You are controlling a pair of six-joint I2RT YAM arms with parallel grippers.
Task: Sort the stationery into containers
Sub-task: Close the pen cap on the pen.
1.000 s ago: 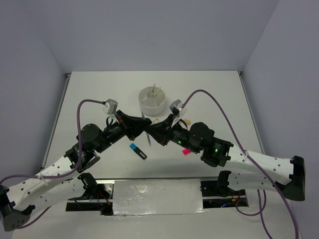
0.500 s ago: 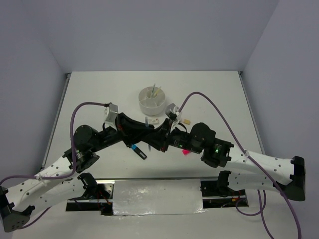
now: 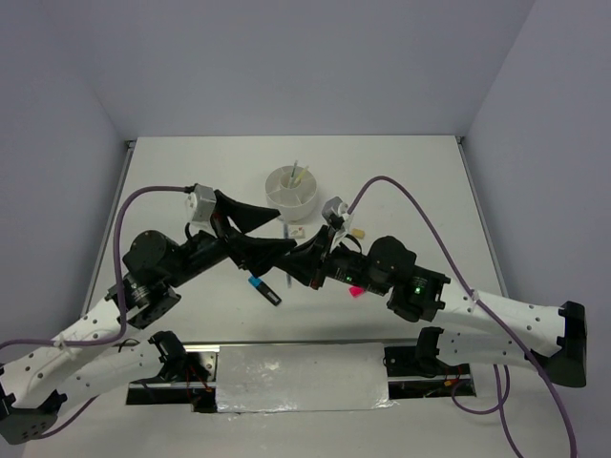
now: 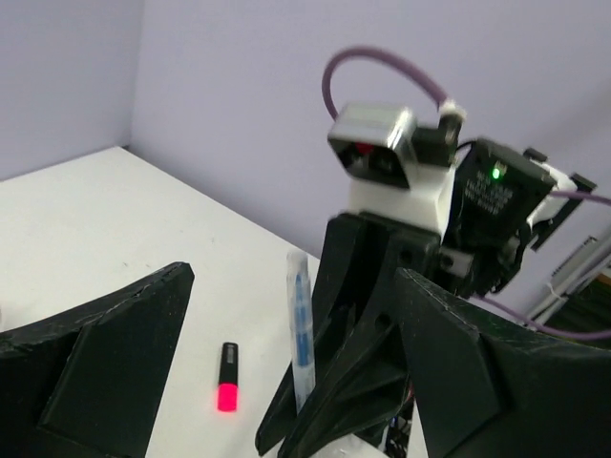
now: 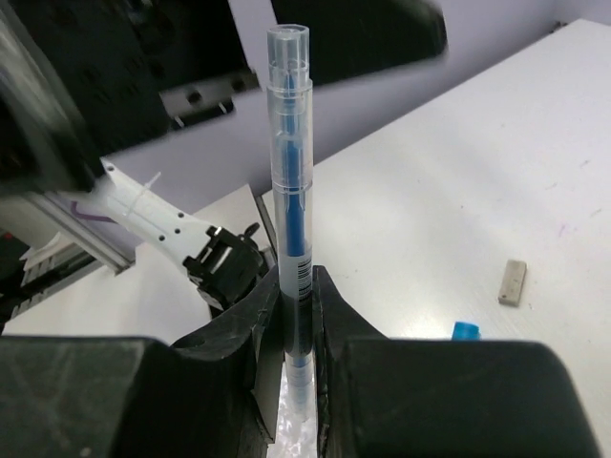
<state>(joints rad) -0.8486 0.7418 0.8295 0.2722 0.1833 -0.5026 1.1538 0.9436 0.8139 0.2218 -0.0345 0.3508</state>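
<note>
**Light-blue pen: handover from left to right end effector**

My right end effector [image 5: 294, 305] was clamped on the lower barrel of the light-blue pen [image 5: 289, 153], which stood upright between its fingers, clear of the surface [image 3: 410, 181]; my left end effector [image 4: 294, 277] had its fingers wide apart, one on each side of the pen, gripping nothing. Both met near the middle of the surface, on the near side of the white organiser cup [image 3: 291, 188], in which thin pens stood; the blue-and-black highlighter [image 3: 264, 289], the pink-and-black highlighter [image 3: 355, 289] and two small erasers [image 3: 297, 231] lay loose on the surface.

Step in hand, as I judged it: handover of the pen from the left to the right end effector.

Next move: draw the left end effector clear of the pen; then carry the pen over the cup's rim, keep it upright, centre it over the compartment holding the other pens, lower it, and only then release.

Risk: with so low a grip, the long barrel could pivot.
</note>
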